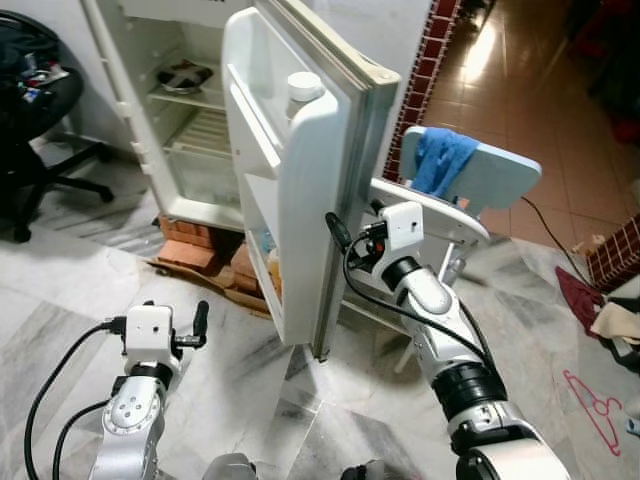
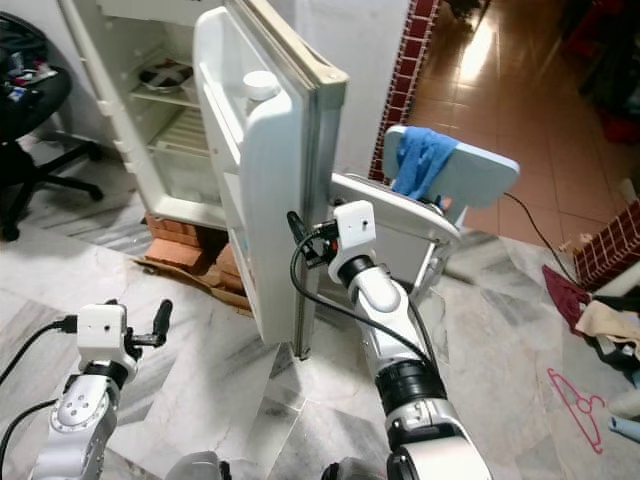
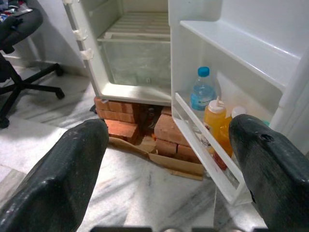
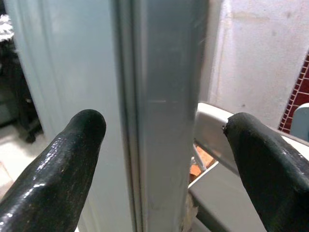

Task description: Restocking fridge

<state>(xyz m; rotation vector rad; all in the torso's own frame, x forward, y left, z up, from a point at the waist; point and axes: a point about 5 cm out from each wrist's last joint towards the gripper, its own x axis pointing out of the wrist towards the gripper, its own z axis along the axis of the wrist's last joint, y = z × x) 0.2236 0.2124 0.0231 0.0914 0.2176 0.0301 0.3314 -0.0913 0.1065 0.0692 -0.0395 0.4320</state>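
Fridge (image 1: 190,150) stands open on bricks (image 3: 120,116), its door (image 1: 310,200) swung out toward the robot. Right gripper (image 4: 159,145) has fingers spread, straddling the door's outer edge, not clamped on it. Left gripper (image 3: 164,159) also spread, empty, low in front of the door's inner side. Step looks like door handling: closing it. Next move calls for pushing the edge without slipping off. Door's lower shelf holds a water bottle (image 3: 202,89) and an orange squeeze bottle (image 3: 215,118); white jar (image 1: 304,88) on the upper shelf. Behind the door: chair (image 1: 480,180) with blue cloth (image 1: 440,158), likely limits the swing. Office chair (image 1: 40,130) left of fridge.
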